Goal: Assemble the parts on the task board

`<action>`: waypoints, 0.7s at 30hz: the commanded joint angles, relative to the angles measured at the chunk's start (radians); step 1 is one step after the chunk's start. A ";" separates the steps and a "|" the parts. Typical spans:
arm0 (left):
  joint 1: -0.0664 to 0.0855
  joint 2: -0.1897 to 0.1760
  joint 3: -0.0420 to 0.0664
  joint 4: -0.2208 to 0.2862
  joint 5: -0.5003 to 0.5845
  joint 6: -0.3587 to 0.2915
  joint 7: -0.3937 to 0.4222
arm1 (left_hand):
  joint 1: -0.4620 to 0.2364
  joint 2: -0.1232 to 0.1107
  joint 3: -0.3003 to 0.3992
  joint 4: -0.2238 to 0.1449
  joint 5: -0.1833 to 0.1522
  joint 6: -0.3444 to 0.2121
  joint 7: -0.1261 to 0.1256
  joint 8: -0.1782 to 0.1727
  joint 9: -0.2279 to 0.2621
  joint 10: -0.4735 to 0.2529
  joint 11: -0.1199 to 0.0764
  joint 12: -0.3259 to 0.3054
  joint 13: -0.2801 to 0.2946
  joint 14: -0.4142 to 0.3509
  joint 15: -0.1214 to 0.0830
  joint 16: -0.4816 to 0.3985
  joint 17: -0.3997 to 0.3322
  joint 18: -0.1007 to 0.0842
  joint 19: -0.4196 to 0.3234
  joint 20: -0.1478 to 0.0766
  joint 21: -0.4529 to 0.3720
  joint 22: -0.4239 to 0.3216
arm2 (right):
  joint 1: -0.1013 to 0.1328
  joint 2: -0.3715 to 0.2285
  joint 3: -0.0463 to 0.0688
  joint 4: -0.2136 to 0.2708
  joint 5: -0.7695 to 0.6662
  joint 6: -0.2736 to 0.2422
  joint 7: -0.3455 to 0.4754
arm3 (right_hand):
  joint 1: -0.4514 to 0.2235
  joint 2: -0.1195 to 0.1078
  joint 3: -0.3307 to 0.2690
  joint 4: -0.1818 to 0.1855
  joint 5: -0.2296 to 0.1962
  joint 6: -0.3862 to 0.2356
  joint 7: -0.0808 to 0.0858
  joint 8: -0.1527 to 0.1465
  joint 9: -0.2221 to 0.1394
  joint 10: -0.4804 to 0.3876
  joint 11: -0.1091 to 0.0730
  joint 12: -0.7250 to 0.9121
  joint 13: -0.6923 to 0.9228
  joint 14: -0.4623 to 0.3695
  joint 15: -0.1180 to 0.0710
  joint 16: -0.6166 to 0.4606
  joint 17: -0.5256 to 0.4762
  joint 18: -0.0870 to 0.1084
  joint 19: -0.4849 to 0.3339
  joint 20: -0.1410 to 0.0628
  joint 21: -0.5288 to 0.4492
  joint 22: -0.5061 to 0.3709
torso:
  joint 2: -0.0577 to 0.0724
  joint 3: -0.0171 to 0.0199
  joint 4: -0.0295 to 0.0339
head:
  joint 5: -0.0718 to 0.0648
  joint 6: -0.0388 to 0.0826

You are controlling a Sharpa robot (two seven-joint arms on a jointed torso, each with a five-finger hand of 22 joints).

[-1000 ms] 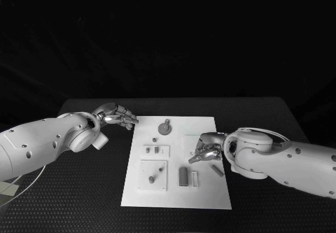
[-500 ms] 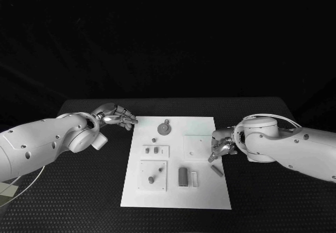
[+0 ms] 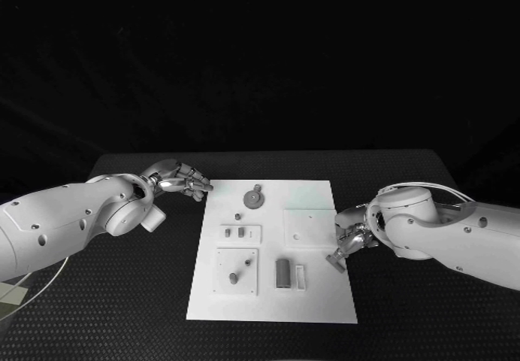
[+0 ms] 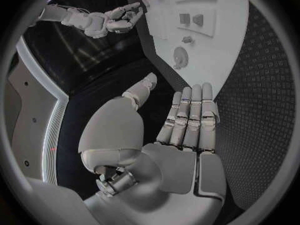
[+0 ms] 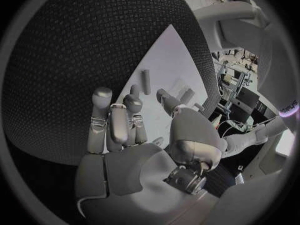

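Note:
The white task board (image 3: 325, 301) lies mid-table. On it are a round grey disc (image 3: 252, 198), a square plate (image 3: 309, 226), a dark block (image 3: 282, 273) and a pale block (image 3: 301, 277). My right hand (image 3: 349, 241) hangs at the board's right edge, fingers partly curled over a small loose grey bar (image 5: 145, 81) and holding nothing. In the right wrist view its fingertips (image 5: 115, 120) stop short of that bar. My left hand (image 3: 182, 179) hovers off the board's far left corner, fingers straight and empty. The left wrist view shows the disc (image 4: 180, 56) beyond that hand (image 4: 187, 120).
Two small white plates with grey pieces (image 3: 240, 234) and pegs (image 3: 237, 271) sit on the board's left half. Black matting (image 3: 412, 188) surrounds the board on all sides. The table's far edge runs behind both hands.
My right hand has drawn back from above the square plate to the board's right edge, nearer the loose bar. The left hand has stayed where it was.

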 commanded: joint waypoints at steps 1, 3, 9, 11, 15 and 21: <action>0.001 0.003 0.000 0.002 0.001 0.011 0.006 | -0.006 0.001 0.000 0.004 -0.004 -0.003 -0.003 0.006 -0.001 0.003 0.002 0.001 -0.001 0.007 0.003 -0.004 0.001 0.010 -0.005 0.000 0.002 -0.001 | -0.004 0.003 -0.003 0.005 -0.044 0.022 -0.003 | -0.003 -0.006 0.000 0.009 0.003 -0.014 0.017 0.004 0.001 -0.002 -0.006 0.001 0.000 0.003 -0.002 0.005 0.000 0.017 -0.003 0.003 -0.002 0.018 | 0.000 0.0006 0.0008 | -0.001 0.001; 0.001 0.003 0.000 0.001 0.001 0.011 0.006 | -0.006 0.002 0.000 0.005 -0.004 -0.003 -0.003 0.006 -0.001 0.003 0.002 0.001 -0.001 0.007 0.003 -0.004 0.001 0.010 -0.005 0.000 0.002 -0.001 | -0.008 0.006 -0.003 0.008 -0.045 0.021 -0.002 | -0.003 -0.006 0.000 0.010 0.003 -0.014 0.017 0.005 0.001 -0.002 -0.006 0.001 0.000 0.003 -0.003 0.004 0.000 0.017 -0.003 0.003 -0.002 0.018 | 0.000 0.0005 0.0018 | -0.002 0.001; 0.001 0.002 0.000 0.001 0.001 0.011 0.007 | -0.006 0.002 0.000 0.005 -0.004 -0.003 -0.003 0.006 -0.001 0.003 0.002 0.001 -0.002 0.007 0.003 -0.004 0.001 0.010 -0.005 0.000 0.002 -0.001 | -0.020 0.017 -0.014 0.004 -0.096 -0.011 -0.013 | 0.000 -0.004 0.004 0.012 0.003 -0.014 0.016 0.005 0.002 -0.002 -0.006 0.002 0.000 0.003 -0.003 0.005 0.000 0.017 -0.003 0.002 -0.001 0.019 | 0.001 -0.0004 0.0021 | -0.001 0.000; 0.001 0.002 0.000 0.001 0.001 0.010 0.007 | -0.006 0.002 0.000 0.005 -0.004 -0.003 -0.003 0.006 -0.001 0.003 0.002 0.001 -0.002 0.007 0.003 -0.004 0.001 0.010 -0.005 0.000 0.002 -0.001 | -0.024 0.022 -0.017 0.003 -0.123 -0.019 -0.014 | 0.003 0.000 0.006 0.012 0.003 -0.014 0.016 0.005 0.002 -0.002 -0.006 0.002 0.000 0.003 -0.003 0.005 0.001 0.017 -0.003 0.002 -0.001 0.019 | 0.001 -0.0007 0.0024 | -0.001 0.000; 0.001 0.002 0.000 0.000 0.001 0.010 0.006 | -0.006 0.002 0.000 0.005 -0.004 -0.003 -0.003 0.006 -0.001 0.003 0.002 0.001 -0.002 0.007 0.003 -0.004 0.002 0.010 -0.005 0.000 0.002 -0.001 | -0.030 0.031 -0.024 0.005 -0.126 -0.019 -0.014 | 0.008 0.008 0.005 0.008 0.003 -0.013 0.016 0.006 0.002 -0.002 -0.006 0.003 0.000 0.003 -0.003 0.005 0.001 0.016 -0.003 0.001 0.001 0.020 | 0.000 -0.0011 0.0022 | -0.001 0.000; 0.001 0.001 0.000 0.001 0.001 0.010 0.005 | -0.006 0.002 0.000 0.005 -0.004 -0.003 -0.003 0.006 -0.002 0.003 0.002 0.001 -0.002 0.007 0.003 -0.005 0.002 0.010 -0.005 0.000 0.001 -0.002 | -0.048 0.042 -0.031 0.000 -0.145 -0.028 -0.014 | 0.018 0.023 -0.001 -0.006 0.003 -0.012 0.016 0.006 0.002 -0.002 -0.006 0.004 0.000 0.003 -0.002 0.005 0.000 0.017 -0.005 0.002 0.003 0.020 | 0.000 -0.0016 0.0026 | 0.000 -0.001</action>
